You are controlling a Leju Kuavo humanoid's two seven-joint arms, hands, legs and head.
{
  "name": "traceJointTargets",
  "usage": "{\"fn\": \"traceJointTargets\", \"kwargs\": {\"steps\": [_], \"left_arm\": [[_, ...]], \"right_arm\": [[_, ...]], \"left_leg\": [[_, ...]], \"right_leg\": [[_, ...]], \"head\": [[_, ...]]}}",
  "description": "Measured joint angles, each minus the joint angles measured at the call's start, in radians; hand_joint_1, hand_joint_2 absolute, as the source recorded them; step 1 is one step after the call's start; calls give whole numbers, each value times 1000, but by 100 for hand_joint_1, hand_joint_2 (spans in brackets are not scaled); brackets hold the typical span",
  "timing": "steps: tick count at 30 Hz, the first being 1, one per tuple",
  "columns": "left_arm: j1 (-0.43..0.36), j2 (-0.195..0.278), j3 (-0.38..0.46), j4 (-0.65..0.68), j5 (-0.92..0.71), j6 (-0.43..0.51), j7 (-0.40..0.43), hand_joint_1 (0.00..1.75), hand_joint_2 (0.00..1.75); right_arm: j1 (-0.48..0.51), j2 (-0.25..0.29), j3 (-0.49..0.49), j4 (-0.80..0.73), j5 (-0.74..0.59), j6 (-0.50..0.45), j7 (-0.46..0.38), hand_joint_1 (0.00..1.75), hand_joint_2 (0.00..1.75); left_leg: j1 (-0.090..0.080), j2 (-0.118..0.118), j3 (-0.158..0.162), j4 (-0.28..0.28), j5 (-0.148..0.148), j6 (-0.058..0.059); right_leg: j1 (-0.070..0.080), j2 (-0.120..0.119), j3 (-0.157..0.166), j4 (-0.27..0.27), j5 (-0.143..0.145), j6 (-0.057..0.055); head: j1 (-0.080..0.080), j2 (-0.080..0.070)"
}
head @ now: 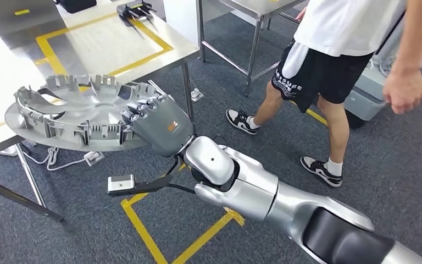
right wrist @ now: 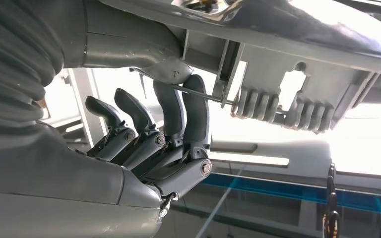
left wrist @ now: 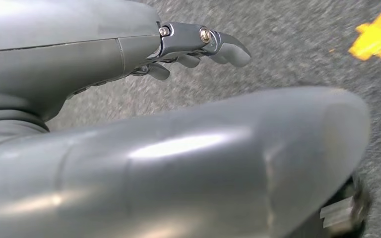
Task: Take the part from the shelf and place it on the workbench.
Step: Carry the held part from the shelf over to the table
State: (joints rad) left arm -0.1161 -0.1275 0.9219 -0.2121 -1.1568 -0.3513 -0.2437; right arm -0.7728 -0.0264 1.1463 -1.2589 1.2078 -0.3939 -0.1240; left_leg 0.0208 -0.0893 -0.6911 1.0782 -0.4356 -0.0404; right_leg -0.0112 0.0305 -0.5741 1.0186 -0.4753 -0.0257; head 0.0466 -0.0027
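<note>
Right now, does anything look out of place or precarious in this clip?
Yes. The round grey wheel-cover part, gripped at its rim by the right hand, sits only partly over the workbench, with its near side hanging past the edge. A person also stands close, beside the right arm.

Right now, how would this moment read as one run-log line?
right hand: grips rim of wheel cover | wheel cover: partly over workbench edge | left hand: holds nothing | person: nearby

Bright even light; blown-out glare, blurred wrist views.
</note>
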Motion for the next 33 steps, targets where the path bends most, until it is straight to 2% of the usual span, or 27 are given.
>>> {"fn": "traceJointTargets", "kwargs": {"steps": [1, 2, 3, 4, 5, 6, 8, 9, 10, 12, 13, 14, 15, 17, 18, 19, 20, 21, 23, 24, 25, 28, 30, 33], "left_arm": [[2, -2, 0, 1, 3, 0, 1, 0, 0], [4, -5, 1, 1, 5, 0, 3, 0, 0], [7, -7, 1, 2, 8, 0, 5, 0, 0], [11, -9, 2, 2, 9, 0, 9, 0, 0], [16, -11, 3, 3, 10, 0, 13, 0, 0], [21, -11, 3, 3, 9, 0, 16, 0, 0], [26, -12, 4, 4, 8, 0, 22, 0, 0], [27, -13, 5, 4, 8, 0, 23, 0, 0], [27, -14, 5, 4, 7, 0, 23, 0, 0], [29, -13, 6, 4, 3, 0, 25, 0, 0], [30, -12, 6, 4, 1, 0, 25, 0, 0], [31, -11, 6, 3, 0, 0, 26, 0, 0], [30, -10, 6, 3, 0, 0, 25, 0, 0], [25, -9, 6, 2, -1, 0, 22, 0, 0], [22, -9, 6, 2, -2, 0, 20, 0, 0], [21, -8, 6, 2, -3, 0, 19, 0, 0], [20, -8, 6, 2, -4, 0, 19, 0, 0], [20, -7, 6, 2, -7, 0, 18, 0, 0], [20, -7, 6, 2, -10, 0, 17, 0, 0], [20, -7, 6, 2, -10, 0, 17, 0, 0], [19, -7, 6, 2, -10, 0, 17, 0, 0], [19, -7, 6, 2, -10, 0, 17, 0, 0], [19, -7, 6, 2, -10, 0, 17, 0, 0], [13, -6, 6, 2, -20, 0, 20, 0, 0]], "right_arm": [[1, -2, -1, 0, -4, 1, 2, 162, 175], [3, -4, -3, 0, -7, 1, 5, 162, 175], [5, -7, -5, 0, -10, 1, 9, 162, 175], [9, -9, -6, 0, -11, 1, 12, 162, 175], [12, -11, -8, 0, -12, 1, 15, 162, 175], [15, -13, -10, 0, -12, 1, 17, 162, 175], [17, -16, -16, 0, -12, 2, 18, 162, 175], [18, -18, -19, 0, -12, 2, 18, 162, 175], [18, -20, -22, 0, -11, 0, 19, 162, 175], [19, -23, -26, 0, -9, -4, 19, 162, 175], [19, -23, -28, 0, -7, -5, 20, 162, 175], [19, -24, -29, 0, -6, -7, 21, 162, 175], [19, -24, -31, 0, -5, -8, 22, 162, 175], [21, -26, -34, 0, -2, -11, 25, 162, 175], [23, -27, -35, 0, -1, -12, 27, 162, 175], [27, -28, -35, 0, 1, -13, 28, 162, 175], [30, -29, -35, 0, 2, -13, 30, 162, 175], [33, -29, -35, 0, 1, -12, 30, 162, 175], [36, -31, -37, 0, -5, -5, 31, 162, 175], [35, -31, -38, 0, -9, -1, 31, 162, 175], [35, -31, -39, 0, -10, 2, 31, 162, 175], [35, -31, -39, 0, -11, 2, 31, 162, 175], [34, -30, -43, 1, -32, 29, 32, 162, 175], [29, 0, -86, 90, -213, 143, 24, 162, 175]], "left_leg": [[-2, 40, -22, 50, -29, -1], [-2, 65, -50, 114, -62, -4], [-1, 76, -76, 175, -87, -8], [1, 81, -89, 213, -99, -12], [2, 86, -85, 216, -92, -15], [4, 93, -59, 178, -69, -17], [2, 130, 18, 49, -22, -16], [-1, 145, 45, 2, -10, -9], [-4, 152, 57, -23, -8, 0], [-7, 135, 54, -26, -9, 20], [-6, 124, 52, -27, -7, 26], [-4, 113, 51, -29, -5, 32], [-1, 102, 50, -30, -2, 38], [1, 80, 46, -32, 2, 46], [0, 67, 44, -31, 4, 48], [-1, 53, 43, -31, 5, 49], [-1, 41, 42, -31, 6, 50], [-2, 30, 42, -30, 6, 49], [-2, 14, 43, -29, 8, 48], [-2, 9, 43, -29, 8, 47], [-2, 7, 44, -29, 8, 46], [-2, 6, 44, -29, 8, 46], [-3, 0, 40, -29, 12, 39], [-5, 1, 39, -40, 20, 27]], "right_leg": [[0, -16, 2, -3, 2, -3], [1, -32, 2, -4, 2, -5], [1, -50, 1, -3, 1, -6], [1, -66, 1, -3, 0, -6], [1, -82, 1, -2, -1, -5], [1, -95, 1, 1, -3, -2], [2, -119, 0, 11, -12, 7], [5, -129, -1, 17, -17, 13], [8, -138, -1, 21, -20, 19], [11, -157, 1, 21, -22, 27], [9, -154, 2, 23, -25, 33], [6, -137, -2, 33, -36, 39], [3, -109, -14, 61, -56, 44], [0, -52, -67, 179, -120, 49], [0, -40, -100, 248, -147, 49], [1, -36, -125, 298, -160, 48], [1, -35, -134, 311, -153, 45], [2, -33, -122, 282, -126, 41], [2, -27, -67, 159, -55, 32], [3, -25, -45, 113, -33, 29], [3, -23, -35, 90, -22, 28], [3, -22, -31, 81, -19, 27], [5, -16, -20, 49, -18, 27], [6, -9, -17, 22, -13, 29]], "head": [[-3, 0], [-6, 0], [-6, 0], [-6, 0], [-6, 0], [-6, 0], [-7, 0], [-6, 0], [-4, 0], [0, 0], [1, 0], [1, 0], [1, 0], [2, 0], [3, 0], [3, 0], [3, 0], [3, 0], [3, 0], [3, 0], [3, 0], [3, 0], [3, 0], [2, 0]]}}
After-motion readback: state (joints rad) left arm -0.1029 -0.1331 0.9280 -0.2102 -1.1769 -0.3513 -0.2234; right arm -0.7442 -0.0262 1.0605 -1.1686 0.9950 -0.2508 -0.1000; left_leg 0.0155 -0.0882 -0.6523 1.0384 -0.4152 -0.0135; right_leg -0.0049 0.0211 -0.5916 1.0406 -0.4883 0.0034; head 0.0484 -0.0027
